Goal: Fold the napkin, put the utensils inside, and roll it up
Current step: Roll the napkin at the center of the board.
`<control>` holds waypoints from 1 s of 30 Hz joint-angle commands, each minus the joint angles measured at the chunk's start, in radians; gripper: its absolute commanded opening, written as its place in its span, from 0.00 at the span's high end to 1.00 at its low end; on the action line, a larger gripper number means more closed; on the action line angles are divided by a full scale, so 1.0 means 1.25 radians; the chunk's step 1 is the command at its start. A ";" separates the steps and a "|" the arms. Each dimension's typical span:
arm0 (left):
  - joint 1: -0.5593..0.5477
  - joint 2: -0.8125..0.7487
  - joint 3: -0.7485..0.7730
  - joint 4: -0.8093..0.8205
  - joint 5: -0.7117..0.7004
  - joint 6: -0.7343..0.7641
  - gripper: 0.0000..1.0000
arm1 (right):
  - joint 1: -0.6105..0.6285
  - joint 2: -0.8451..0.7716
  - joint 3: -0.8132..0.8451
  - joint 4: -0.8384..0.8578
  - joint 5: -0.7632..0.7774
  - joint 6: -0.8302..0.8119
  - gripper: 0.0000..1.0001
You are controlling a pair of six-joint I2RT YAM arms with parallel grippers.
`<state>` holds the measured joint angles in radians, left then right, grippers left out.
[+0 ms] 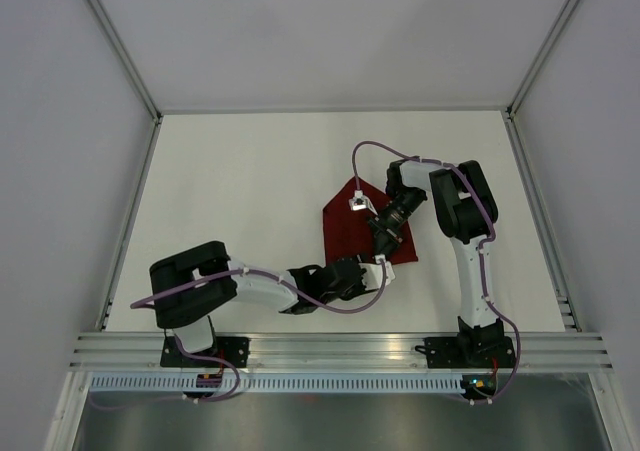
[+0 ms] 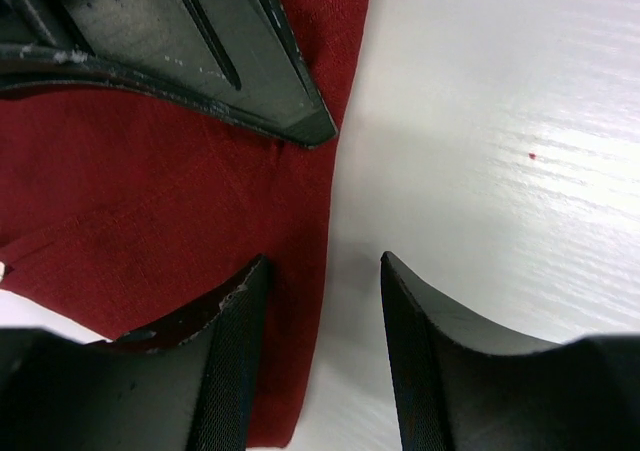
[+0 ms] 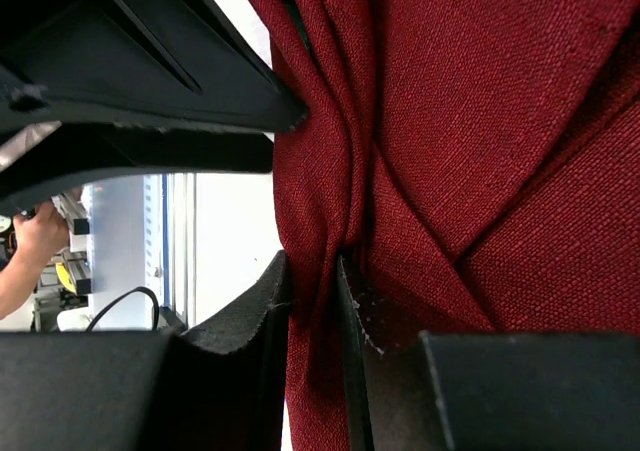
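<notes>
Right gripper pinches a bunched fold of the napkin on the table; left gripper, jaws spread, straddles its six o'clock edge; a one-sided pull could drag it crooked, spoiling the fold.

White counter enclosed by plain pale grey walls.
Aluminium posts are seen in the upper corners of the frame. A ribbed aluminium rail is fixed along the lower edge, above a slotted strip. The surfaces are evenly and softly lit.
</notes>
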<state>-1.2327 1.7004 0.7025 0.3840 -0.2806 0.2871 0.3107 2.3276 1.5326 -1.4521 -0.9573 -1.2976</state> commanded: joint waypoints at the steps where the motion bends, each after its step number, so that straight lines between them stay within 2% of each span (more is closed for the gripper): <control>1: -0.005 0.028 0.042 0.063 -0.030 0.065 0.46 | -0.007 0.036 0.001 0.024 0.061 -0.041 0.88; 4: -0.005 0.046 0.045 0.063 -0.032 0.082 0.46 | -0.008 0.039 0.002 0.024 0.063 -0.037 0.88; 6: -0.005 0.056 0.047 0.060 -0.030 0.092 0.50 | -0.008 0.040 0.005 0.024 0.063 -0.035 0.89; 9: -0.004 0.067 0.054 0.038 -0.015 0.093 0.63 | -0.008 0.043 0.008 0.022 0.063 -0.033 0.89; 13: 0.003 0.079 0.076 -0.003 0.015 0.085 0.74 | -0.008 0.045 0.013 0.019 0.063 -0.032 0.89; 17: 0.024 0.083 0.116 -0.064 0.083 0.064 0.93 | -0.008 0.044 0.012 0.025 0.065 -0.026 0.89; 19: 0.035 0.086 0.134 -0.117 0.121 0.054 0.98 | -0.008 0.038 0.011 0.033 0.065 -0.021 0.89; 24: 0.098 0.093 0.195 -0.219 0.300 0.000 0.98 | -0.009 -0.020 -0.022 0.126 0.074 0.046 0.83; 27: 0.137 0.107 0.234 -0.276 0.386 -0.026 0.98 | -0.009 -0.087 -0.060 0.210 0.086 0.101 0.71; 30: 0.166 0.133 0.285 -0.355 0.459 -0.044 0.98 | -0.010 -0.167 -0.106 0.321 0.107 0.157 0.65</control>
<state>-1.0527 1.8187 0.9901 0.0410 0.1055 0.3088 0.2924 2.2116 1.4353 -1.3212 -0.8928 -1.1507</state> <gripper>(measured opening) 0.205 0.334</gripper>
